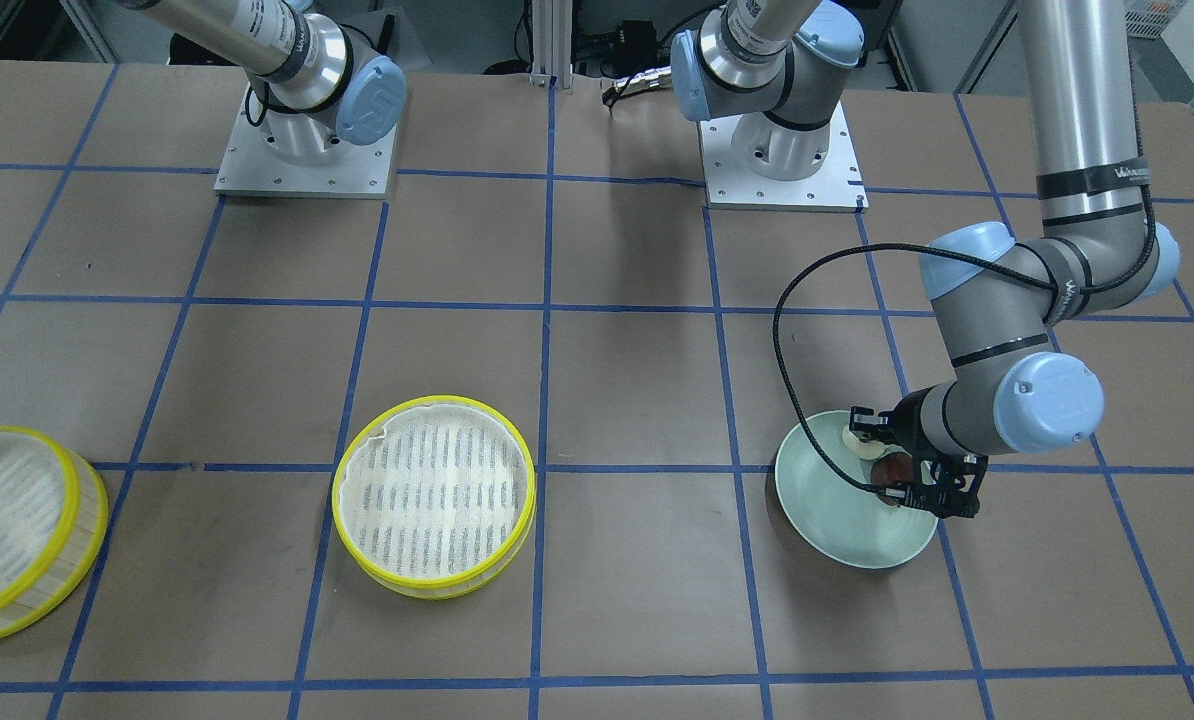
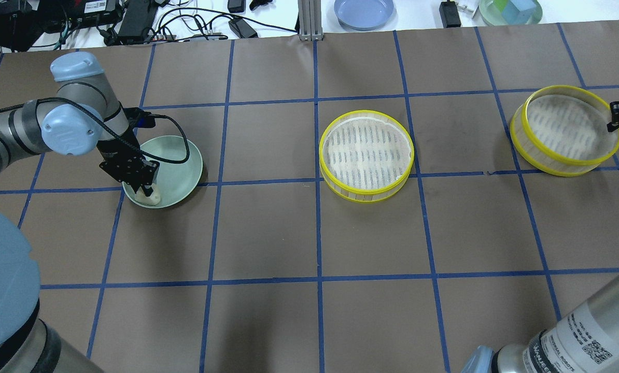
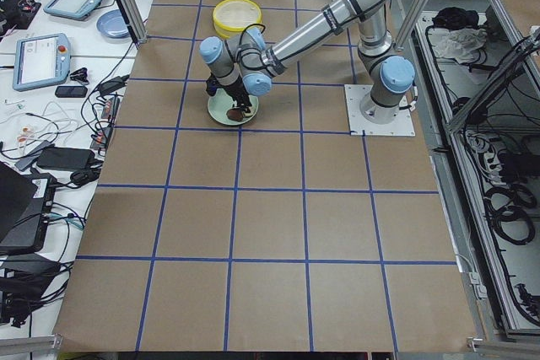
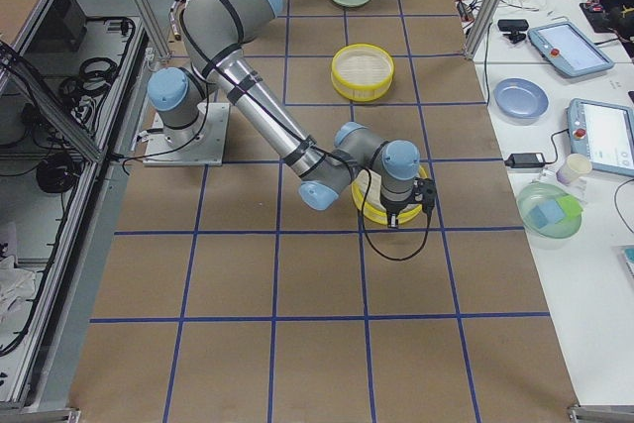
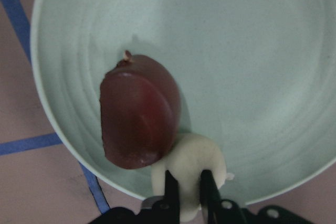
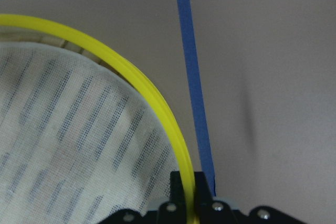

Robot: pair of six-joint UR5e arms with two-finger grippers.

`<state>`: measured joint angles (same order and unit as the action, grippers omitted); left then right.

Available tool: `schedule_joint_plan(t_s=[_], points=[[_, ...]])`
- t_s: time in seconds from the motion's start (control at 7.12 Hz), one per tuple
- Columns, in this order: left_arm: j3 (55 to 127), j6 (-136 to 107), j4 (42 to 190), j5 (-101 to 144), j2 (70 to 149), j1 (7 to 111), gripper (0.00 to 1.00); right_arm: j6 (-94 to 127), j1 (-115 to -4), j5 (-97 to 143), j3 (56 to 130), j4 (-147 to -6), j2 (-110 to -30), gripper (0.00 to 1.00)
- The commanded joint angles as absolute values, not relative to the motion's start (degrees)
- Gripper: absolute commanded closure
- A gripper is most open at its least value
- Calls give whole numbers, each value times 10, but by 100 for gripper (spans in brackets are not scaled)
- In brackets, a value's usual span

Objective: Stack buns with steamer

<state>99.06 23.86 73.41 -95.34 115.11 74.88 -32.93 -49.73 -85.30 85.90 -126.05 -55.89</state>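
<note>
A cream-white bun (image 5: 191, 153) and a dark reddish-brown bun (image 5: 139, 114) lie touching each other in the pale green plate (image 5: 252, 66), near its rim. My left gripper (image 5: 186, 182) is closing on the cream-white bun. In the overhead view the left gripper (image 2: 144, 189) is over the plate (image 2: 182, 166). One yellow-rimmed steamer tray (image 2: 366, 155) stands at the table's middle, lined with white cloth. My right gripper (image 6: 189, 184) is shut on the yellow rim (image 6: 131, 77) of a second steamer tray (image 2: 563, 129) at the right.
A blue plate (image 2: 364, 11) and a green bowl with blocks (image 2: 510, 10) sit beyond the table's far edge, among cables. The two arm bases (image 1: 305, 150) (image 1: 782, 150) stand at the robot's side of the table. Blue tape lines grid the brown surface.
</note>
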Motion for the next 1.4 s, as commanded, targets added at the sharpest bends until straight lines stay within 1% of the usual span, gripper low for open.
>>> schedule_joint_plan(t_s=[0.0, 0.28, 0.42, 0.56, 0.7, 0.84, 1.12, 1.26], points=[[956, 212, 774, -946, 1132, 754, 100, -329, -497, -859, 855, -1257, -588, 100], [947, 142, 822, -867, 1090, 766, 100, -323, -497, -860, 847, -1204, -619, 100], [937, 128, 829, -841, 1074, 796, 100, -303, -497, -860, 847, -1166, -627, 100], [927, 62, 828, -812, 1068, 836, 100, -298, -503, -861, 847, -1164, -629, 100], [923, -5, 805, -751, 1070, 872, 100, -273, -509, -857, 855, -1158, -643, 100], [924, -52, 750, -714, 1077, 898, 100, -235, -518, -853, 856, -1158, -650, 100], [932, -124, 689, -596, 1092, 930, 100, -176, -566, -861, 858, -1153, -662, 100], [935, -137, 673, -585, 1094, 940, 100, -149, -575, -860, 864, -1154, -668, 100]])
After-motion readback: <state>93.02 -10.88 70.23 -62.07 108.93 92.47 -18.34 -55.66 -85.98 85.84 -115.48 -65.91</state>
